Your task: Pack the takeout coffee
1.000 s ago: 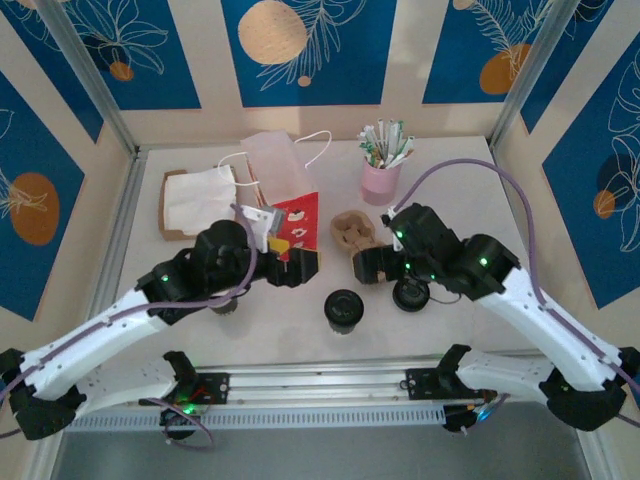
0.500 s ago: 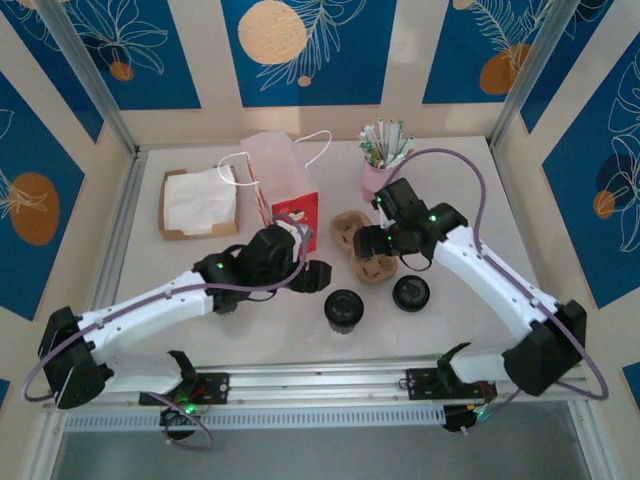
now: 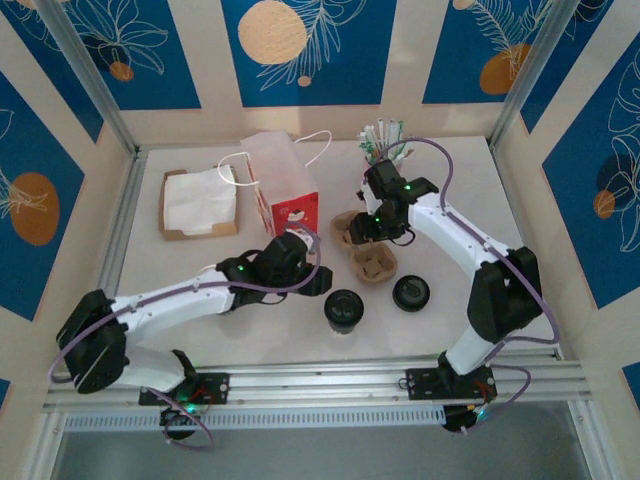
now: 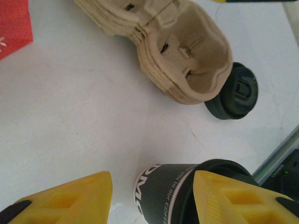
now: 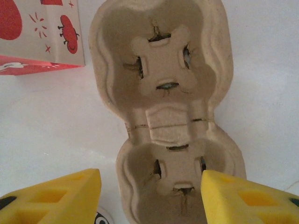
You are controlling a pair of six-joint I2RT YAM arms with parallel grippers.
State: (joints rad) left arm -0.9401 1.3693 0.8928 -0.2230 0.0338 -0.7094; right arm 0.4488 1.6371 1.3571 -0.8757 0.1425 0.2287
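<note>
Left arm: stretched low over the white counter (image 3: pixel 300 335) from the near-left corner, forearm running toward the middle. The left gripper (image 3: pixel 316 279) is just beside the small paper coffee cup with a dark band and round black lid (image 3: pixel 342 309).
Left gripper: in its wrist view (image 4: pixel 153 181) the yellow fingers (image 4: pixel 70 200) stand partway apart on either side of the cup (image 4: pixel 170 191). Bare counter shows between one finger and the cup. The other finger overlaps it, and I can't tell whether they touch.
Right arm: comes up from the near right, elbow bent by the right edge, then doubles back to the far middle. The right gripper (image 3: pixel 357 228) points down at the brown moulded-pulp two-cup carrier (image 3: pixel 376 265).
Right gripper: partway apart (image 5: pixel 150 177), fingers (image 5: pixel 243 198) straddling the nearer pocket of the carrier (image 5: pixel 161 93), with a gap of counter at one side and nothing gripped.
Coffee cup's place: upright in the near middle, apart from the carrier, with a separate flat black lid (image 3: pixel 411 293) to its right.
Hard to see: the right wrist covers whatever holds the bundle of white and green sticks (image 3: pixel 385 135). The left wrist frame cuts off the cup's near side.
One view adds: overhead shows the red-and-white paper bag with handles (image 3: pixel 285 190) and a brown tray of white napkins (image 3: pixel 198 203). The left wrist view shows white lettering on the cup's band.
</note>
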